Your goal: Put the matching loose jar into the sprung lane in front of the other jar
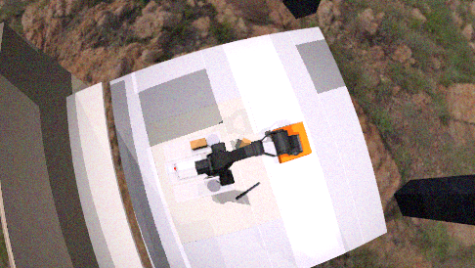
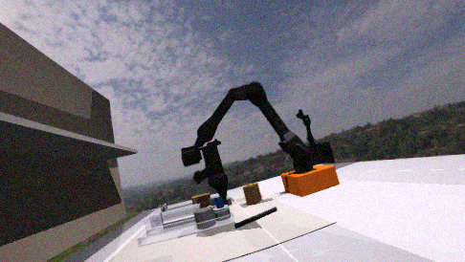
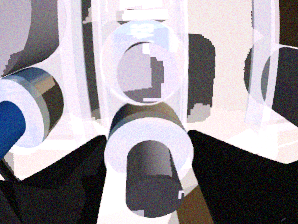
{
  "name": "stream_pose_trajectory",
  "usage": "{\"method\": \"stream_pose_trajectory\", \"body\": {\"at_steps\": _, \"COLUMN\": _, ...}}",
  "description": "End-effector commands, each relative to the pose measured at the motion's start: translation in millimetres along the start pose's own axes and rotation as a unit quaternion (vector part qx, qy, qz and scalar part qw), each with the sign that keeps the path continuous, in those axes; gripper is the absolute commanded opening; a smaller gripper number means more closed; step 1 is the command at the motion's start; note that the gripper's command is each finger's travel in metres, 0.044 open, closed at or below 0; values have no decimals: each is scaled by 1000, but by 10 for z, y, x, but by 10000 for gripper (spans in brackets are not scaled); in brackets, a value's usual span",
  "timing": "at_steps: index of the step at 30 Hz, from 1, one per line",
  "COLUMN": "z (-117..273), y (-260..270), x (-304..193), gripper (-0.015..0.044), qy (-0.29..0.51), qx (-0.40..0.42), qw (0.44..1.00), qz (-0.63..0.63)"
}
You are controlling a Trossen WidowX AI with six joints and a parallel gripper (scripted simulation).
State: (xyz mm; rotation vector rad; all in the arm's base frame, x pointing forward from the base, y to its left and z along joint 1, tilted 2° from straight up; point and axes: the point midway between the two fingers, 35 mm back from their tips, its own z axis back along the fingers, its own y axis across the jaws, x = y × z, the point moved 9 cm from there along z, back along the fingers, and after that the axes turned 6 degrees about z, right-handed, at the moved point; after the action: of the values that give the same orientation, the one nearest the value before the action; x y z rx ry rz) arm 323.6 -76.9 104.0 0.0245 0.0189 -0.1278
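In the wrist view my gripper (image 3: 147,140) is shut on a pale jar with a grey top (image 3: 148,143). It holds the jar upright at the front mouth of a clear-walled lane (image 3: 100,43). A matching pale jar (image 3: 140,70) stands in that lane just beyond the held one; I cannot tell whether they touch. The pusher plate is hidden behind it. In the exterior view the gripper (image 2: 219,193) points down at the clear rack (image 2: 167,220). In the top view the gripper (image 1: 204,166) covers the held jar at the rack (image 1: 182,169).
A blue-topped jar (image 3: 12,123) (image 2: 219,202) stands left of the lane. A grey jar (image 2: 205,216) (image 1: 213,185) stands in a side lane of the rack. One brown box stands in another side lane; a second brown box and a black rod (image 2: 255,217) (image 1: 247,191) lie on the mat. The arm's orange base (image 2: 311,179) (image 1: 298,134) is behind.
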Motion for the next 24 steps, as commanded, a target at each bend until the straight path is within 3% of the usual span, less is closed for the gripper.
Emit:
{"method": "stream_pose_trajectory", "body": {"at_steps": 1, "z": 54, "y": -8, "x": 94, "gripper": 0, "qy": -17, "qx": -2, "qw": 1000, "qz": 3}}
{"method": "stream_pose_trajectory", "body": {"at_steps": 24, "z": 88, "y": -15, "x": 165, "gripper": 0, "qy": -18, "qx": -2, "qw": 1000, "qz": 3}}
